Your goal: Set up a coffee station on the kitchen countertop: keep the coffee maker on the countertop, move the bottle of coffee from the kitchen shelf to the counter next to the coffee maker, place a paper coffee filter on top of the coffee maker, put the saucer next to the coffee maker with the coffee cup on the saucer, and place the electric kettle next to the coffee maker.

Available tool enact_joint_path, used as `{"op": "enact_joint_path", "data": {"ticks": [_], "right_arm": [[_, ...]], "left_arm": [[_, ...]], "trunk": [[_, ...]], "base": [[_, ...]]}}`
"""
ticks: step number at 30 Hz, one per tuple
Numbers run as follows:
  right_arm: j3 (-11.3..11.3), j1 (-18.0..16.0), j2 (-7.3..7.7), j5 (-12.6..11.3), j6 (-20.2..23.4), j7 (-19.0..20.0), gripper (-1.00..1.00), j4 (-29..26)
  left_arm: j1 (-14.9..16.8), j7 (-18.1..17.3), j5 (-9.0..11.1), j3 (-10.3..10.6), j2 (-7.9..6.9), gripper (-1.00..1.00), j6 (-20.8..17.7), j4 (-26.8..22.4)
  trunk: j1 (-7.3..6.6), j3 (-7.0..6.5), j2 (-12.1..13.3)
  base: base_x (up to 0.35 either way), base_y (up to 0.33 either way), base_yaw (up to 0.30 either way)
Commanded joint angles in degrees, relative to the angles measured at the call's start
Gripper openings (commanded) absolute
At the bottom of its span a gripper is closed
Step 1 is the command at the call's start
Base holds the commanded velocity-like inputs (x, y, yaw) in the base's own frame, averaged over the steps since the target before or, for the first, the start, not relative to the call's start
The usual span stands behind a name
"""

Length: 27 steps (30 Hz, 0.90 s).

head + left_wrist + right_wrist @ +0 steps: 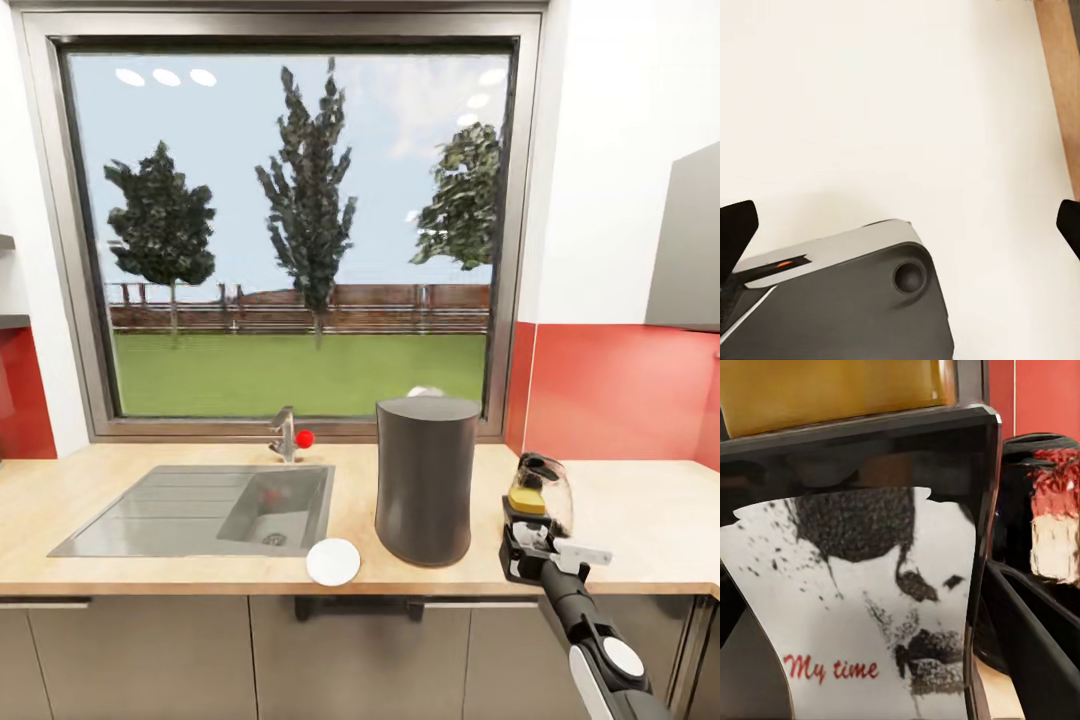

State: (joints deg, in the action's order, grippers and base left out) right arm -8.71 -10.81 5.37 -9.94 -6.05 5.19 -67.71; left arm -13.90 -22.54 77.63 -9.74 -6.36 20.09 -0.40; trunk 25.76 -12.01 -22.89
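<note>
The dark grey coffee maker [427,480] stands on the wood-grain kitchen countertop [150,560] right of the sink. The white saucer [333,562] lies by the counter's front edge, just left of the coffee maker. My right gripper [526,535] is low over the counter to the coffee maker's right, shut on the bottle of coffee [527,499] with its yellow lid. The bottle's white-and-red label [855,607] is very close in the right wrist view. The glass electric kettle [558,488] stands right behind the bottle, and its dark body [1050,510] also shows in the right wrist view. My left gripper [902,223] is open, looking at a pale surface.
A steel sink [200,510] with a tap [286,435] is set into the counter's left half under a large window. Something small and white [424,391] peeks out behind the coffee maker's top. A grey wall cabinet [690,250] hangs at the right above the red backsplash.
</note>
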Motion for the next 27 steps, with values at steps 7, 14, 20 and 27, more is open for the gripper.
{"op": "enact_joint_path", "data": {"ticks": [7,14,20,27], "right_arm": [[-0.08,-0.08,2.49,-0.62,-0.41,2.83,-1.00,2.74],[-0.17,-0.17,3.97,-1.09,-0.36,5.75,-1.00,3.19],[-0.11,-0.18,3.62,-0.96,-0.37,5.90,-1.00,3.20],[-0.17,-0.18,3.52,-1.48,-0.45,5.54,-1.00,3.20]], "left_arm": [[-0.04,0.57,-2.26,-0.37,0.27,1.00,1.40,-0.04],[-0.04,2.47,-3.55,-0.42,0.54,1.00,1.50,-0.11],[-0.03,2.52,-4.72,-0.32,1.13,1.00,1.70,-0.12],[-0.04,2.52,-4.85,-0.36,1.26,1.00,2.74,-0.13]], "trunk": [[0.02,0.01,-0.03],[0.02,0.01,-0.03],[0.02,0.01,-0.03],[0.02,0.01,-0.03]], "base": [[0.010,0.000,0.000],[0.000,0.000,0.000],[0.000,0.000,0.000],[0.039,0.000,0.000]]}}
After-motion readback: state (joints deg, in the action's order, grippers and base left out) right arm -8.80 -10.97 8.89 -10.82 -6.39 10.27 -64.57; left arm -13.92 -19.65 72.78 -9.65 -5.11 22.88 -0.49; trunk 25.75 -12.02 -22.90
